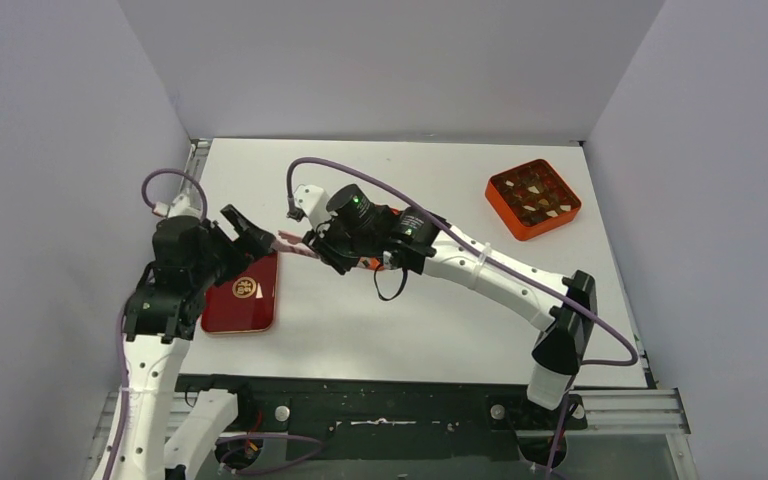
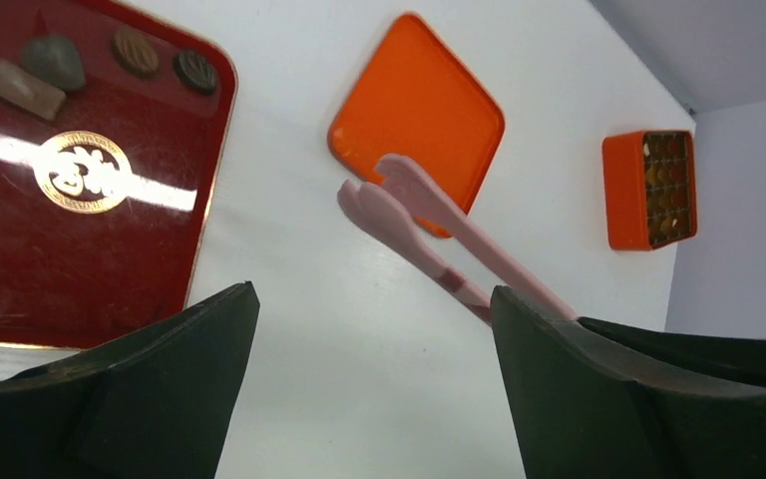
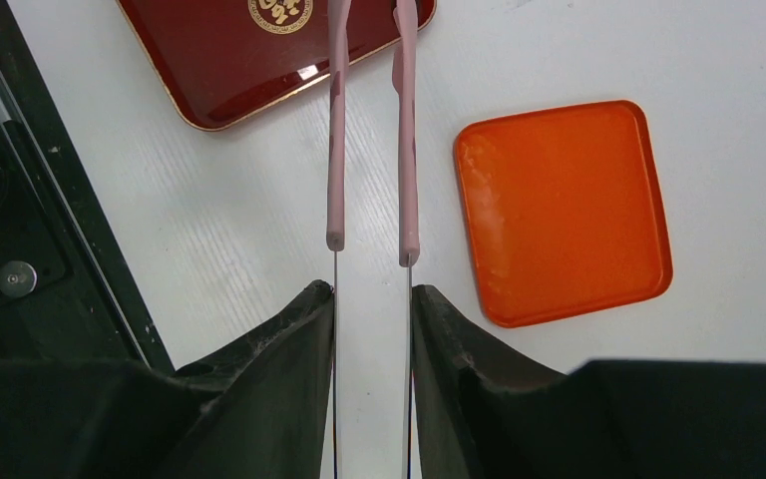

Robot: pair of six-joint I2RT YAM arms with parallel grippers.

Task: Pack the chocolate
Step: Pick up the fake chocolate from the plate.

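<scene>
Several chocolate pieces (image 2: 135,52), dark and tan, lie in a corner of the dark red tray (image 2: 80,249). More chocolate fills the orange box (image 1: 532,198) at the far right, which also shows in the left wrist view (image 2: 651,190). My right gripper (image 3: 372,294) is shut on the pink tongs (image 3: 336,150), whose two arms stand apart and reach over the red tray's edge (image 3: 249,60). In the top view it (image 1: 325,245) holds the tongs (image 1: 295,245) beside the tray (image 1: 245,300). My left gripper (image 2: 374,299) is open and empty, hovering by the tray (image 1: 245,235).
The flat orange lid (image 3: 564,210) lies on the white table right of the tongs, under my right arm; it also shows in the left wrist view (image 2: 429,110). The black table rail (image 3: 20,200) runs along the near edge. Grey walls enclose the table.
</scene>
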